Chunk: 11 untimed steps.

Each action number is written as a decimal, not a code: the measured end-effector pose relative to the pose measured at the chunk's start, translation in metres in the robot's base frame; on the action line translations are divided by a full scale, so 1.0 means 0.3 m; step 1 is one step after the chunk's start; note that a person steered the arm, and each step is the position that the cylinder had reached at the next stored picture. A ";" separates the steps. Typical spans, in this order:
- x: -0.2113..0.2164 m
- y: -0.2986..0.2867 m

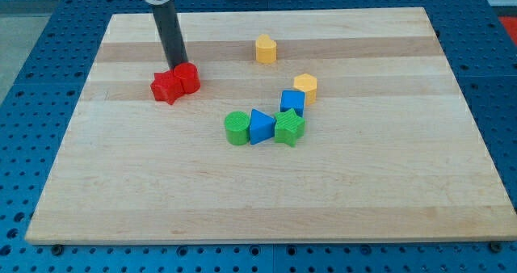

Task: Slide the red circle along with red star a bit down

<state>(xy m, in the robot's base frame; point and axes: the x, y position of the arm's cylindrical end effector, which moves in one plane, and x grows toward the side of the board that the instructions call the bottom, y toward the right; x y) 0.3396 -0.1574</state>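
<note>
Bystander blocks on your wooden board (363, 200)

You see a yellow block (266, 49) alone; yellow hexagon (305, 86), blue cube (292, 102), green star (289, 128), blue triangle (260, 127), green cylinder (237, 128) clustered.

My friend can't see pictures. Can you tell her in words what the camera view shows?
A dark rod comes down from the view's top, and my tip sits just above the red circle, which touches the red star on a wooden board. Toward the view's right are two yellow blocks, plus a cluster of two green and two blue blocks.
</note>
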 end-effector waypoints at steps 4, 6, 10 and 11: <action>-0.066 0.263; -0.008 0.301; 0.112 0.103; 0.163 0.065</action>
